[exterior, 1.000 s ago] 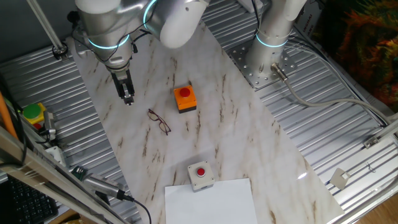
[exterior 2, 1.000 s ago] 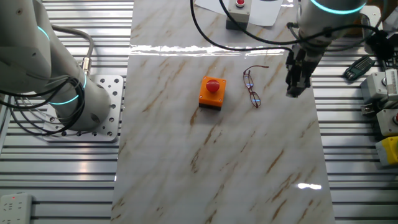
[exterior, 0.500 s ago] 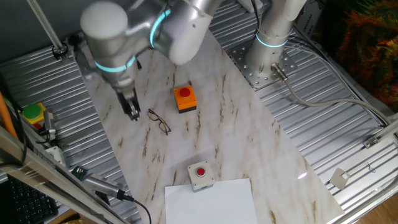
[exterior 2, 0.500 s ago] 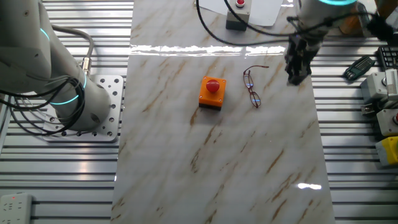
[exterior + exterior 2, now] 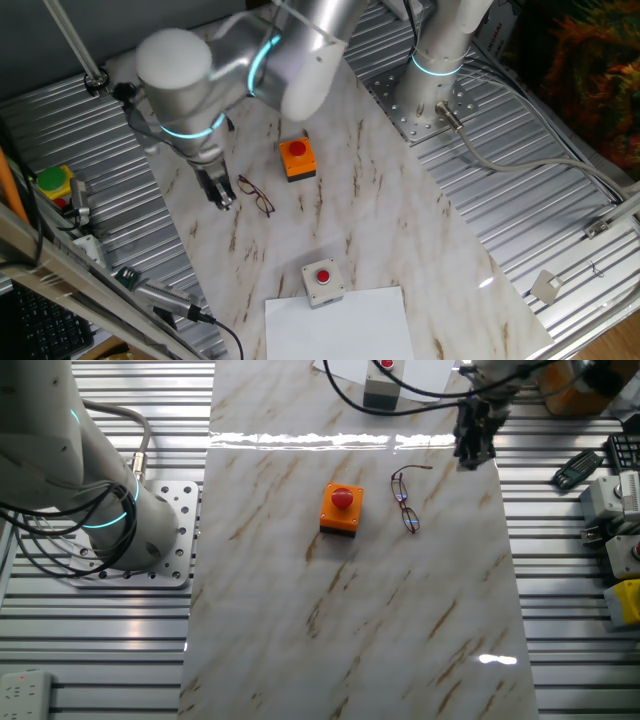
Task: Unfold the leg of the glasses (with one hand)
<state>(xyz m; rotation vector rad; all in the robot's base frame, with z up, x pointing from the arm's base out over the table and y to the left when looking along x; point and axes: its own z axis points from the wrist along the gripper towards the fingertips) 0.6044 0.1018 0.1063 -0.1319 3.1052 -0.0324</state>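
One arm reaches over a marble-patterned counter [image 5: 340, 230], and going from left to right in the view from the arm's far side, its pincer [image 5: 221, 197] comes first, pointing down with the tips well above the surface; the fingers look close together, but whether they are fully closed I cannot tell. Just to the right of the pincer lie the glasses [image 5: 256, 194], thin and dark-framed, flat on the counter and apart from the fingers, with nothing holding them. Further right and a little farther back sits an orange box with a red button [image 5: 297, 158], near the glasses but not touching them. Toward the near edge stands a grey box with a red button [image 5: 323, 280], against the edge of a white sheet [image 5: 340, 325]. In the other view the order flips: the orange box [image 5: 341, 508] is on the left, the glasses [image 5: 404, 500] lie beside it on the right, and the pincer [image 5: 470, 450] hangs beyond them near the counter's edge [image 5: 505, 560].
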